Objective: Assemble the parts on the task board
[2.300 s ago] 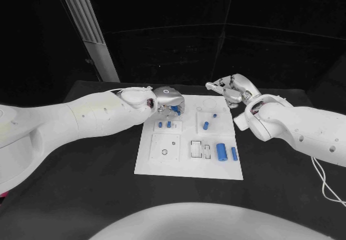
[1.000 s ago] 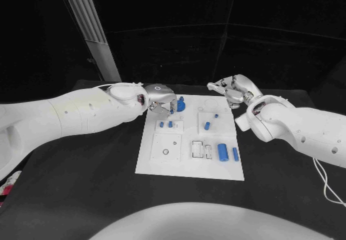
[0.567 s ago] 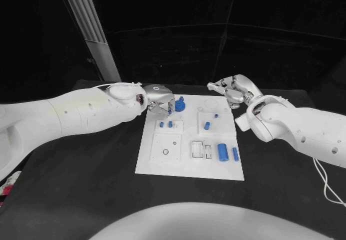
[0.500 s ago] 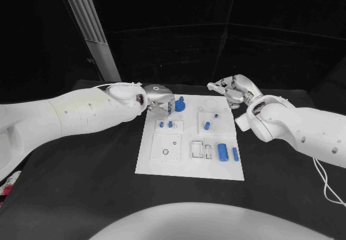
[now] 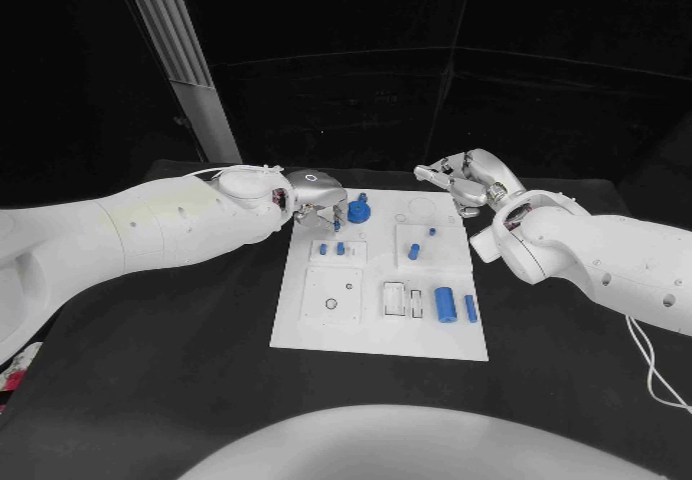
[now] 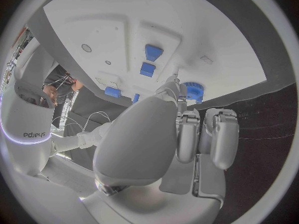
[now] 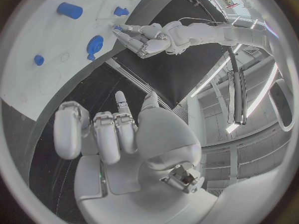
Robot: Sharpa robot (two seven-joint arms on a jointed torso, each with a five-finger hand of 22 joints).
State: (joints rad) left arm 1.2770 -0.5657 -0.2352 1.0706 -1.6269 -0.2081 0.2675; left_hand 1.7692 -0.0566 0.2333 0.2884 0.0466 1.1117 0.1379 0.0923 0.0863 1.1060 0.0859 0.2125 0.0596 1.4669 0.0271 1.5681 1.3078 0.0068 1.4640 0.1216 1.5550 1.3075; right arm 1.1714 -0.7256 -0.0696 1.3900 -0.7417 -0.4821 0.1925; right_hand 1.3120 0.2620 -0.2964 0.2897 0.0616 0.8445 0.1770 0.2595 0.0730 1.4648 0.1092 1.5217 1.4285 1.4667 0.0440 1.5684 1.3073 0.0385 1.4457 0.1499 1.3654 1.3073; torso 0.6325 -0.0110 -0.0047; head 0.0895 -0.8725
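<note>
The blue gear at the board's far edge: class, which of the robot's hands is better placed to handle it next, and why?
Probably the left hand: its fingertips sit right beside the blue gear. The right hand hovers apart, beyond the task board's far right corner.

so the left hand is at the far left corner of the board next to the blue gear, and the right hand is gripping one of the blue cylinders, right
Not quite. The right hand holds nothing; the head view shows it beyond the task board's far right corner, off the parts. The left hand is indeed beside the blue gear.
</note>
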